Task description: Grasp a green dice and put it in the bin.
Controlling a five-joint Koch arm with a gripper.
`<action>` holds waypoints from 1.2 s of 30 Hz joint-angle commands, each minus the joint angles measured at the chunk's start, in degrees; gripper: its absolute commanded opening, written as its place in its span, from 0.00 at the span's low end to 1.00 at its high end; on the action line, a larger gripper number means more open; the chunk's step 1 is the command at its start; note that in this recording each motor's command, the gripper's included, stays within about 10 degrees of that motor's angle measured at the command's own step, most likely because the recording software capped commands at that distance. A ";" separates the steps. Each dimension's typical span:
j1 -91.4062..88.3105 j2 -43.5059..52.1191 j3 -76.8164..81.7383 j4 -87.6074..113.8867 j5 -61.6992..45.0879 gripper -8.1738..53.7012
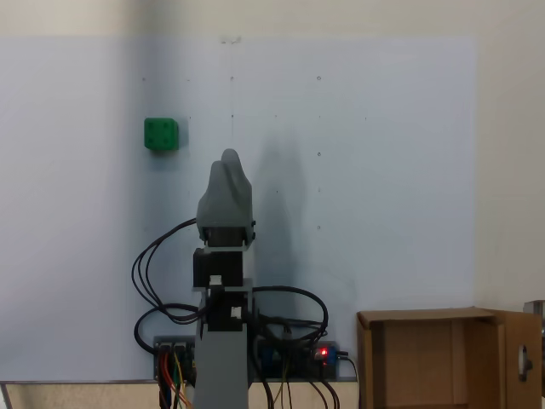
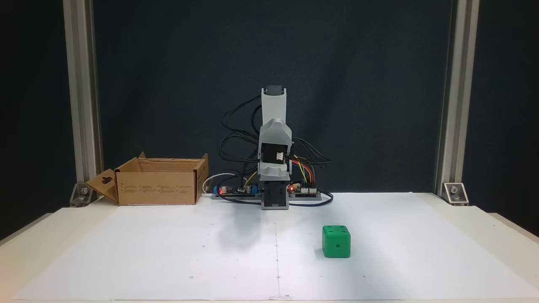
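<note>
1. a white table [image 2: 168,252] spreads across both fixed views, with a dark backdrop and two metal posts behind it in the front-facing fixed view.
2. the bin [image 2: 158,181], a brown cardboard box with raised flaps, sits at the back left of the table in that view; in a fixed view from above it sits at the lower right [image 1: 443,358].
3. the grey arm [image 2: 274,147] stands folded at the back centre, among black and coloured cables.
4. its jaws [image 1: 228,162] point toward the open table; i cannot tell whether they are open or closed.
5. the green dice [image 2: 336,241] rests on the table, well apart from the arm and the bin; seen from above it lies at the upper left [image 1: 161,135].
</note>
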 commanded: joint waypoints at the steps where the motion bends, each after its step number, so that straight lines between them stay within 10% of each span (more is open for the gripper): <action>1: 0.88 5.89 10.00 -9.40 -2.11 0.83; 27: 1.05 6.06 10.00 -9.14 -2.02 0.83; 36: 1.05 -0.26 -15.21 32.15 -1.85 0.81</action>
